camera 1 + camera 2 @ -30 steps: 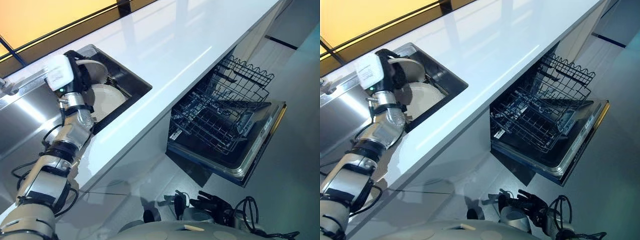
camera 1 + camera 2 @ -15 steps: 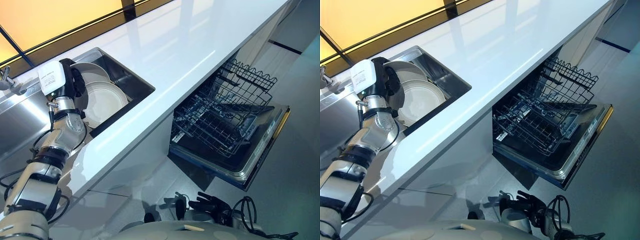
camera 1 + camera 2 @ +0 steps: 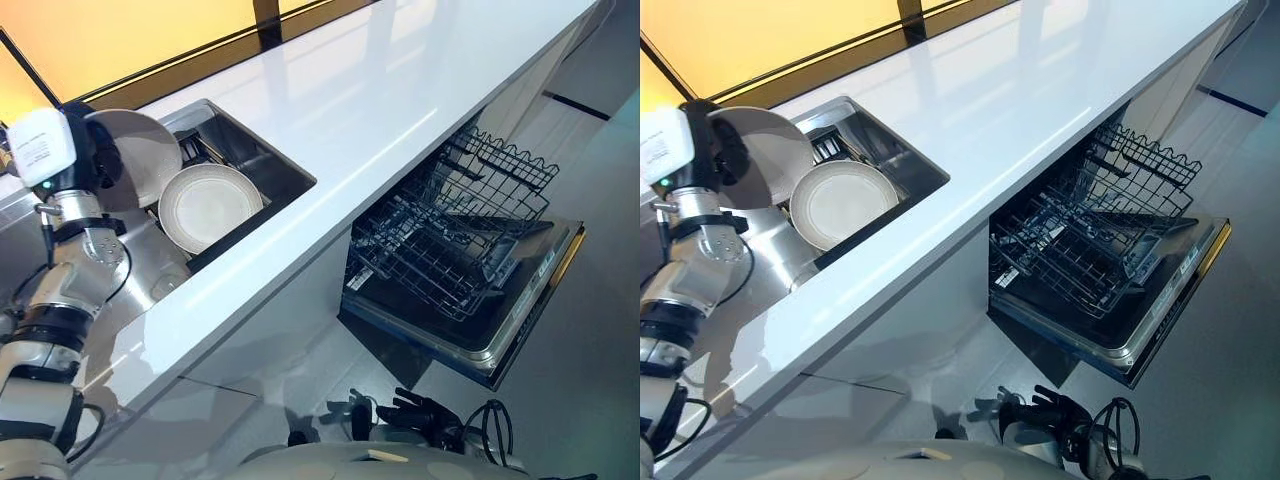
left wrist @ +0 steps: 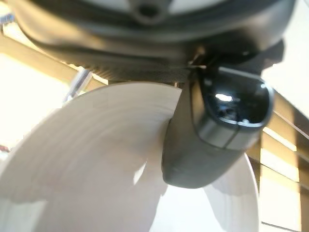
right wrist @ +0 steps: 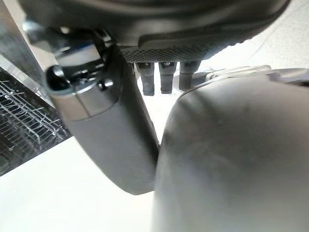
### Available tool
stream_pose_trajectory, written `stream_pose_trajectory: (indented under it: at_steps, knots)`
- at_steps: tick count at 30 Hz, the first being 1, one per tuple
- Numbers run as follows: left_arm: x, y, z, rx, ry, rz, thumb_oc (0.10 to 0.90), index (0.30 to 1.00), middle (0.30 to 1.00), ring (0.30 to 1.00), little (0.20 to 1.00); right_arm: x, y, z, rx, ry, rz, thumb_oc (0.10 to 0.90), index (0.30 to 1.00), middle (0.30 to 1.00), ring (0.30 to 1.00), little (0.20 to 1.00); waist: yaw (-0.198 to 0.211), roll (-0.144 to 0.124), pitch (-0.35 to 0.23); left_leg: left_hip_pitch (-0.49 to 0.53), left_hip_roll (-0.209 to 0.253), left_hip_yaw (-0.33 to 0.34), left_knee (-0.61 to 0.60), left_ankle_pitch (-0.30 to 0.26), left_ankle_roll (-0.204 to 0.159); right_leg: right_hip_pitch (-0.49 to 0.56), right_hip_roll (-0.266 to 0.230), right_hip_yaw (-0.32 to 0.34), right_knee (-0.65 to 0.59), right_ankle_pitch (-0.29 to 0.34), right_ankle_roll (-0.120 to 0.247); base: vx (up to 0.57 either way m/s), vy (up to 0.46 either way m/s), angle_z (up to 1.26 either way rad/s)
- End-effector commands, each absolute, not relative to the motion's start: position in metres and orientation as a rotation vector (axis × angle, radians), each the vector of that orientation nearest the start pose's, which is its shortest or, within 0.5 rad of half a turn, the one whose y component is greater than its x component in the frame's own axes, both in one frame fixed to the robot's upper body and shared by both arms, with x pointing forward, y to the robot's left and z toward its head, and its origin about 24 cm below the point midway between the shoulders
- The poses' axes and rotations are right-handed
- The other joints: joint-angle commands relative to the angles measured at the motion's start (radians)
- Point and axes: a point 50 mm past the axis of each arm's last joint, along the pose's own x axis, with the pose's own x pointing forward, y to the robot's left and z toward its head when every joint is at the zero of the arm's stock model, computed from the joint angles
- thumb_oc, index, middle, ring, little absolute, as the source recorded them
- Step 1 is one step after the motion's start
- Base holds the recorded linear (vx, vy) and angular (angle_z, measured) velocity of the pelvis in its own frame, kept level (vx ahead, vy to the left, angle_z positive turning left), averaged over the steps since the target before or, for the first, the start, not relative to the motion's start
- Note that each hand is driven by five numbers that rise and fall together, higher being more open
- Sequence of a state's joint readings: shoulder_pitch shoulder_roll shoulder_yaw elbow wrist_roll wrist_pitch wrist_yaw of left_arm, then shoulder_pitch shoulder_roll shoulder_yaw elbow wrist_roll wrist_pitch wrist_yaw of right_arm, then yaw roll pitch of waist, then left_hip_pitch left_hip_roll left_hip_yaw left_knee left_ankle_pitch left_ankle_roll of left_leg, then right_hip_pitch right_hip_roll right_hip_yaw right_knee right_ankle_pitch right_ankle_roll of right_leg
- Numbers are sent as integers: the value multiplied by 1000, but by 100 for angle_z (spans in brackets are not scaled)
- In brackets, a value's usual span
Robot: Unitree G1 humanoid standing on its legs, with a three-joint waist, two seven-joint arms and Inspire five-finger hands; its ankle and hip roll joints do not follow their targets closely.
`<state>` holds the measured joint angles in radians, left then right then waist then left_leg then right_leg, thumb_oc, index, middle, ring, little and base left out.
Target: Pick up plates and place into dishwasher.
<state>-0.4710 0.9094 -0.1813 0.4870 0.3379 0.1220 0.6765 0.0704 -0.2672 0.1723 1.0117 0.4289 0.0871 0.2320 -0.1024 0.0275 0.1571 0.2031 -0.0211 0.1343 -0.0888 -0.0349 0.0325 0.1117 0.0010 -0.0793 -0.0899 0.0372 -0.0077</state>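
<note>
Plate (image 3: 140,155): pale grey-white, round, held tilted on edge above the far-left corner of the sink (image 3: 285,170), clear of the basin; the left hand (image 3: 85,150) grips it at the rim, and in the left wrist view the thumb (image 4: 212,140) lies curled over the plate's face, pinching it; the other fingers are hidden behind the plate.
Second plate (image 3: 208,205): cream, round, face up, leaning inside the sink, just beside and below the held plate; apart from the hand.
Sink: steel, sunk into the white counter (image 3: 370,90); dark rack wires show at its far side.
Dishwasher (image 3: 470,330): under the counter, well to the right of the sink, door folded down; its black wire rack (image 3: 440,240) is pulled out over the door, and an upper wire basket (image 3: 500,165) stands beyond.
Right hand (image 3: 425,415): low by the floor, well below the counter and apart from the sink; fingers loosely spread, holding nothing.
</note>
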Motion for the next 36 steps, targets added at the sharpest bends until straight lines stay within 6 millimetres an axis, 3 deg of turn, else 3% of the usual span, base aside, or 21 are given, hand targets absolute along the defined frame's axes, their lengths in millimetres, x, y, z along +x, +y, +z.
stream_pose_trajectory:
  at_steps: [1,6,10,16,17,19,24,31,36]
  knots:
    - [296,366,252,1462,-388,1000,100,300,300,300,200,95,-231,-151,223,1106,-32,800,900,900,900,900,-9,55,-92,-58,-42,-18,10,-56,-12,-31,26,-8,107,-146,79,0,0,0]
    - [294,376,267,1604,-346,1008,100,300,300,300,200,92,-236,-150,236,1111,-55,800,900,900,900,900,-18,61,-93,-59,-43,-6,11,-57,-8,-35,26,5,102,-137,84,18,21,-3]
    - [295,378,279,1614,-348,1023,100,300,300,300,200,87,-241,-151,235,1116,-76,800,900,900,900,900,-26,64,-95,-61,-43,4,7,-57,-6,-40,27,15,97,-131,88,14,16,-3]
    - [297,376,287,1346,-438,1056,100,300,300,300,200,89,-242,-150,234,1096,-81,800,900,900,900,900,-29,60,-96,-64,-44,11,6,-56,-3,-47,26,20,96,-127,91,-6,4,-4]
    - [299,369,291,1155,-524,1033,100,300,300,300,200,95,-240,-148,237,1061,-76,800,900,900,900,900,-29,56,-95,-64,-43,13,8,-59,-1,-50,24,20,105,-131,91,-29,-1,-10]
    - [300,357,294,949,-621,1001,100,300,300,300,200,104,-237,-144,236,1005,-64,800,900,900,900,900,-29,53,-95,-64,-42,11,10,-61,2,-53,23,19,117,-139,90,-47,-3,-5]
    - [300,324,288,684,-765,860,100,300,300,300,200,134,-218,-128,300,832,-21,800,900,900,900,900,-28,44,-92,-60,-40,-8,10,-61,7,-68,12,14,172,-166,88,-45,6,2]
    - [289,295,286,643,-900,718,100,300,300,300,200,153,-210,-116,279,724,32,800,900,900,900,900,-12,35,-90,-49,-45,-17,7,-67,10,-64,-1,-5,172,-161,96,-35,21,1]
    - [275,283,288,708,-987,675,100,300,300,300,200,163,-222,-110,-7,744,-14,800,900,900,900,900,13,24,-97,-52,-49,-14,1,-66,2,-46,-2,-21,107,-126,102,-34,15,6]
